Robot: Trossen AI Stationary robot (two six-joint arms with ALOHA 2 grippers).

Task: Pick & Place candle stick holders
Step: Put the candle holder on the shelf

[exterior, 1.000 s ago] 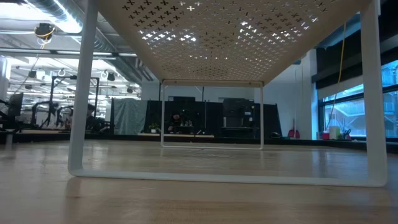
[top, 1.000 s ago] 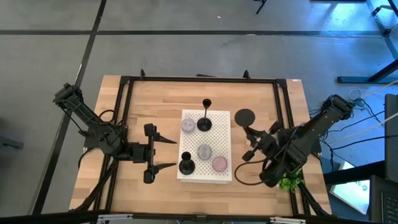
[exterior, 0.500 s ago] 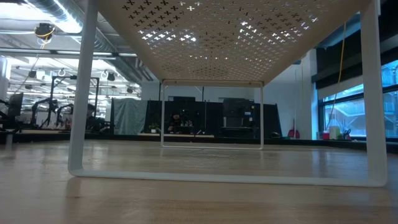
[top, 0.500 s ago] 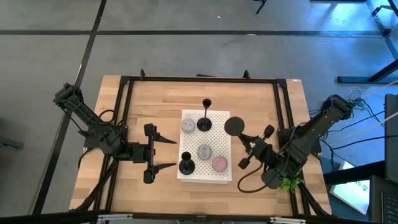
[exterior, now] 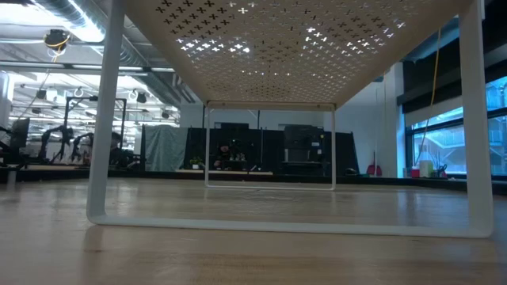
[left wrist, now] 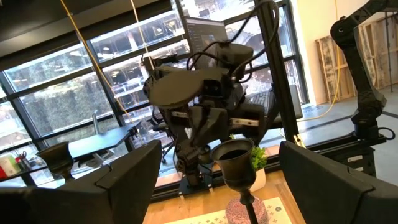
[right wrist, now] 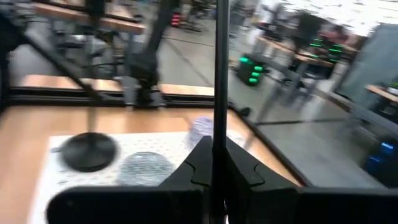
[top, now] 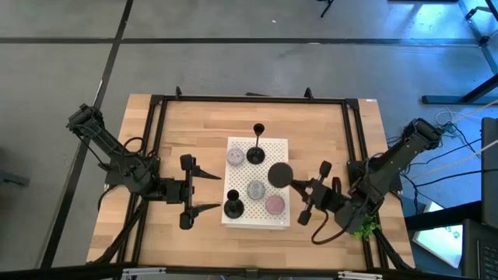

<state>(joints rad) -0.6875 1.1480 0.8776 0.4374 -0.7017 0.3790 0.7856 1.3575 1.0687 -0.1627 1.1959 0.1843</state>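
The third holder (top: 280,174) is clamped by its thin stem in the shut right gripper (top: 299,187), so that the round base is carried clear above the white perforated stand (top: 278,145) and must be turned face down before it can be set onto it. In the right wrist view the stem (right wrist: 219,74) is seen running straight up from between the closed fingers (right wrist: 205,163). The right arm is reached inward from the table's right edge, with its wrist turned toward the stand. Two other holders are already stood on the stand: one (top: 256,154) at the far side and one (top: 233,208) at the near left corner. Three round candles (top: 256,189) are also kept on the stand. The left gripper (top: 204,192) is held just beside the stand's left edge, jaws spread wide and holding nothing, so that the carrying arm's path is left clear.
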